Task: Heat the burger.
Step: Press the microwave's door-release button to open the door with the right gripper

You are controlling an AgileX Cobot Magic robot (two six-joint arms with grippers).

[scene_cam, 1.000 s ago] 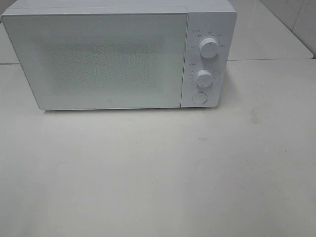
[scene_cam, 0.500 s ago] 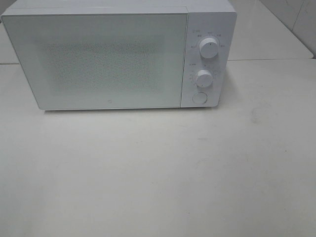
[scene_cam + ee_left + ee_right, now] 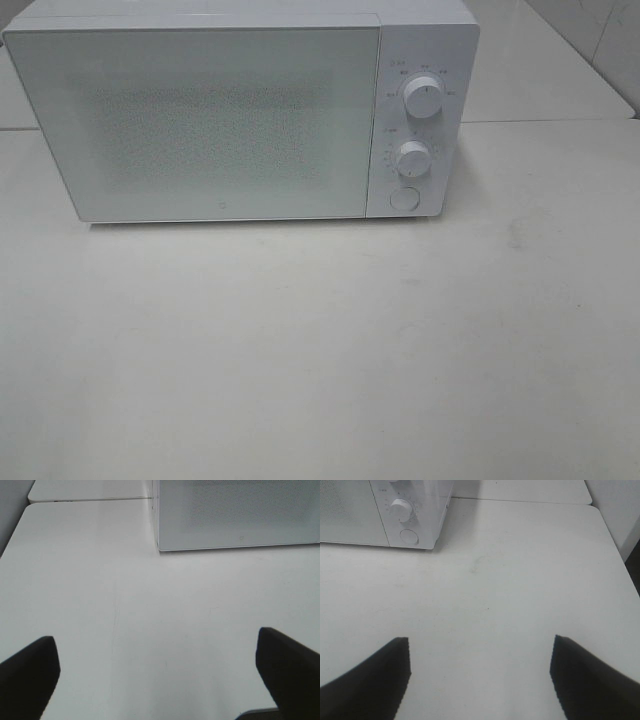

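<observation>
The burger is out of view in every frame. A white microwave (image 3: pixel 240 115) stands at the back of the white table (image 3: pixel 320 340) with its door shut; its frosted door (image 3: pixel 200 125) hides the inside. In the left wrist view my left gripper (image 3: pixel 157 667) is open over bare table, in front of the microwave's left corner (image 3: pixel 235 515), with nothing between its dark fingers (image 3: pixel 30 675). My right gripper (image 3: pixel 480 672) is open too, empty, over bare table in front of the microwave's control side (image 3: pixel 410 515). Neither gripper shows in the high view.
The control panel on the microwave's right carries two white knobs (image 3: pixel 423 98) (image 3: pixel 412 158) and a round button (image 3: pixel 403 199). A second table surface (image 3: pixel 540 60) lies behind, to the right. The table's right edge (image 3: pixel 615 550) shows in the right wrist view.
The upper knob's pointer has not turned since the earliest frame. Nothing in the high view has moved.
</observation>
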